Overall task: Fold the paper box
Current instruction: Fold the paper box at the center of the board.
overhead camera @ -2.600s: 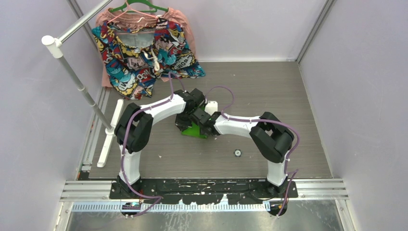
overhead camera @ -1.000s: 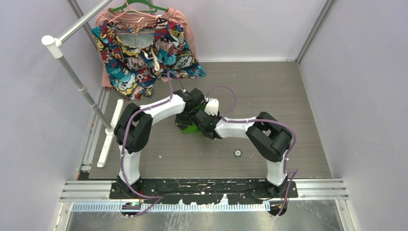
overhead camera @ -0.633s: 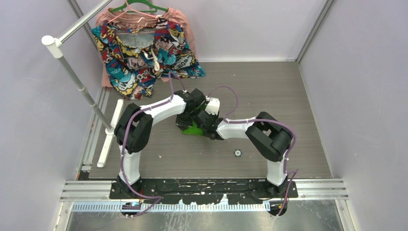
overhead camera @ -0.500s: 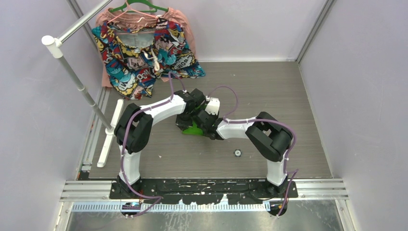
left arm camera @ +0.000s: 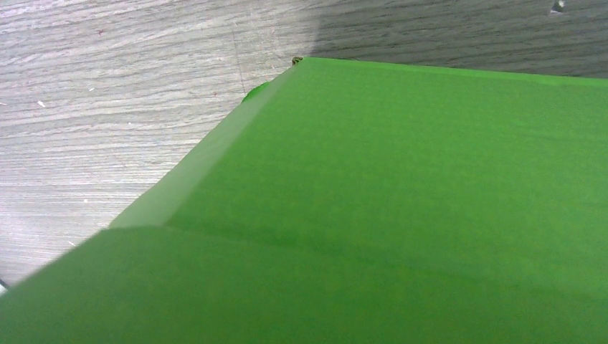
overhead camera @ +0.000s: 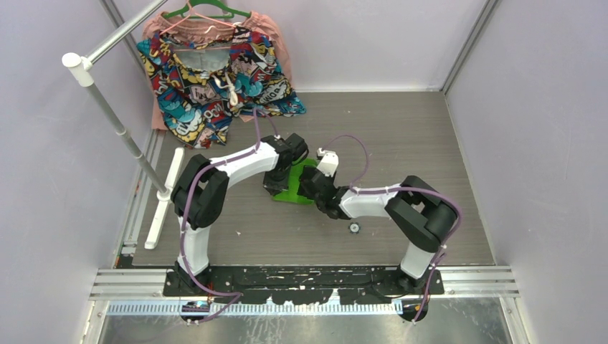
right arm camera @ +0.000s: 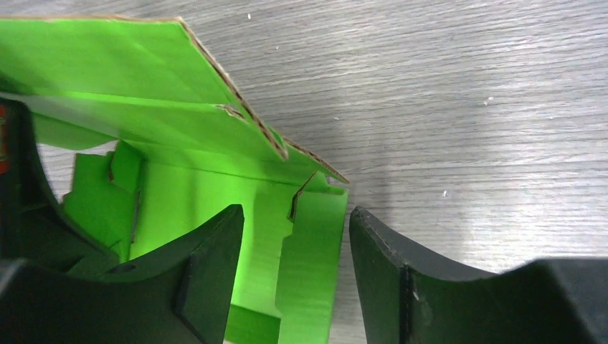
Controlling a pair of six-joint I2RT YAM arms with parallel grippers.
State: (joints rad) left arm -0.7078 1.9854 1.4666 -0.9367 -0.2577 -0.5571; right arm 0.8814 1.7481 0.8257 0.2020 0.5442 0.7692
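Left hand (overhead camera: pixel 277 184) pressed together at the paper box (overhead camera: pixel 299 188), right hand (right arm camera: pixel 295 218) spread over a tab (right arm camera: pixel 313 247) — a skewed closing could crumple it.

Grey wood-grain table (overhead camera: pixel 416 143): green paper box (overhead camera: pixel 300 178) lies at frame centre; small round dark part (overhead camera: pixel 353 228) to its lower right.

Lime-green paper box (right arm camera: pixel 143 64), seemingly plain

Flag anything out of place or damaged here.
A small dark round part lies loose on the table, apart from the paper box, whose cut edges look rough and frayed.
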